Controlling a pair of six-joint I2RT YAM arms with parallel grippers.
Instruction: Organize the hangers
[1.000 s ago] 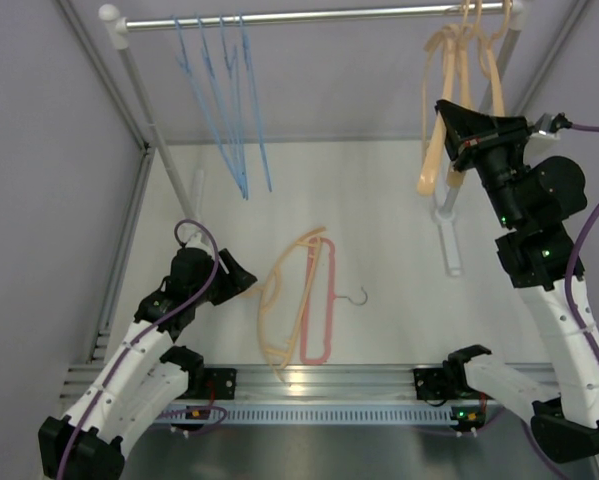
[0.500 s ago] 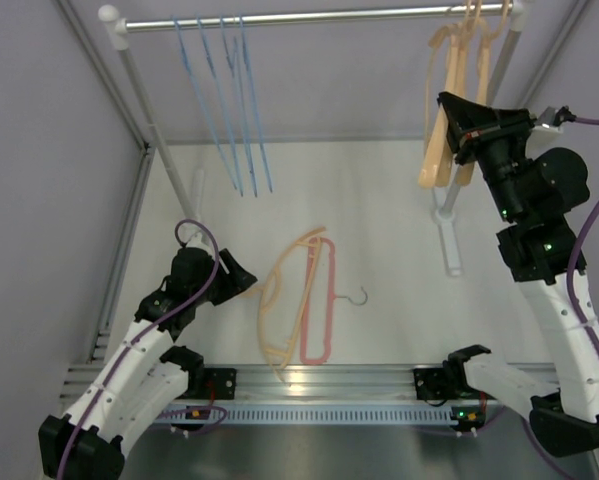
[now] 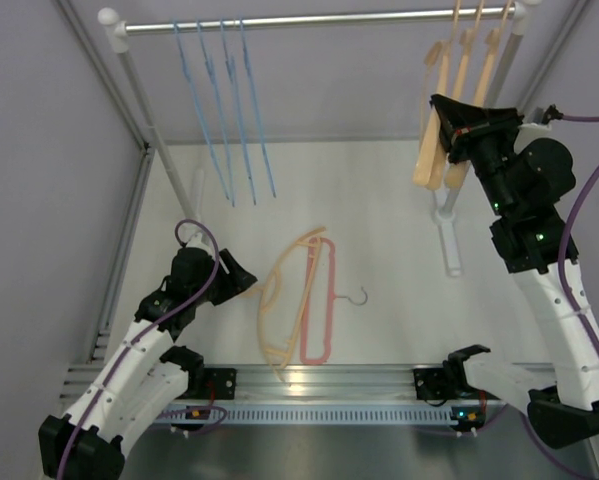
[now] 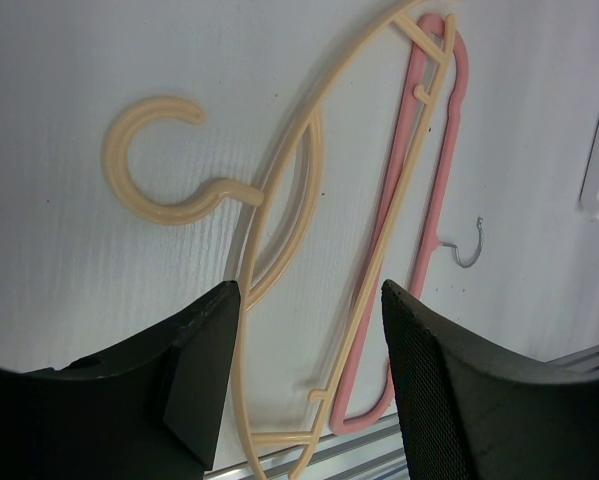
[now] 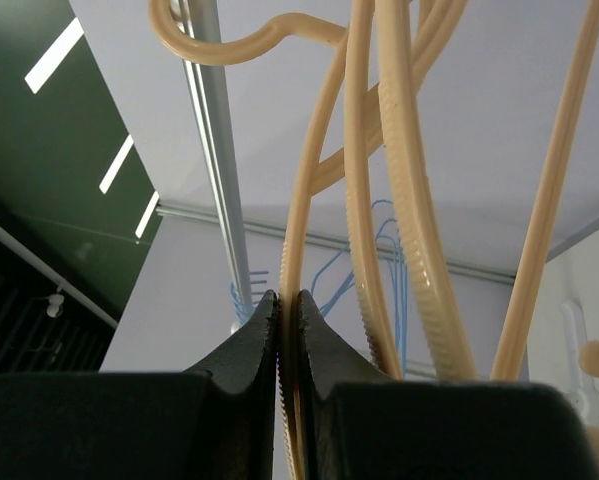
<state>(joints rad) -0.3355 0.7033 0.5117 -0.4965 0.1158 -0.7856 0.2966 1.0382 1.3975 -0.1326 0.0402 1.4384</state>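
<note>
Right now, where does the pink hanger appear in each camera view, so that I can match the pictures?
Top external: the pink hanger lies flat on the table, near the centre, a little low.
Left wrist: it runs from the upper right down to the bottom centre.
Right wrist: not in it.
Shared landmark: the peach hanger lying on the table, crossing the pink one on its left side in both views.

The left arm and right arm share one build: white shell links between black joint housings. A purple cable runs along each. Small green lights glow on the right arm's black joints. The left fingers are matte black and finely stippled.
</note>
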